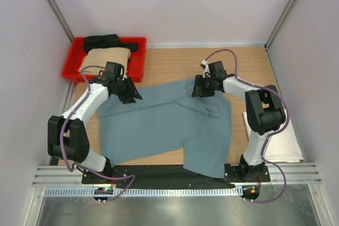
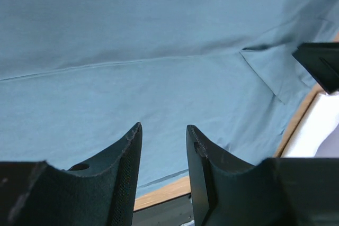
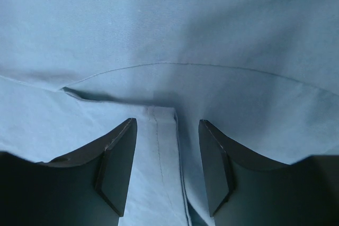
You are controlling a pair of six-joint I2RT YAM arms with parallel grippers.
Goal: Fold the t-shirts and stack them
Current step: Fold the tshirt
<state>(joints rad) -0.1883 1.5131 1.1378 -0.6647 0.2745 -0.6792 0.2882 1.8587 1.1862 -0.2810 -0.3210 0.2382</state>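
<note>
My left jaws stand parted, no cloth between the fingers point(image 2: 127, 157), hovering low over the dusty teal-blue t-shirt point(image 2: 159, 51) at the left end of its far edge. My right jaws are parted too, straddling a stitched hem of the same shirt point(image 3: 169, 19) at the right end of that edge; nothing is pinched.

The shirt point(image 1: 159, 125) lies spread across the middle of the bench point(image 1: 169, 62), wrinkled. One near corner droops over the front rail between my two bases.

I judge the step in hand to be taking hold of the far edge for the first fold. To do it well, both jaws should come down level and close at the same moment, each well onto the hem rather than on a loose wrinkle. Then they should lift together and keep the cloth taut between them, so the crease runs straight. The drooping corner may drag and skew the fold, so the pull should be even and slow.

Counted:
- Four t-shirts:
  - The teal-blue one is under me.
  - The tan t-shirt point(image 1: 108, 56) and the black t-shirt point(image 1: 103, 41) are in the red tray point(image 1: 139, 56) at far left.
  - What looks like the white t-shirt point(image 1: 286, 141) lies flat by my right arm.
- One tray.
- Two arms.
</note>
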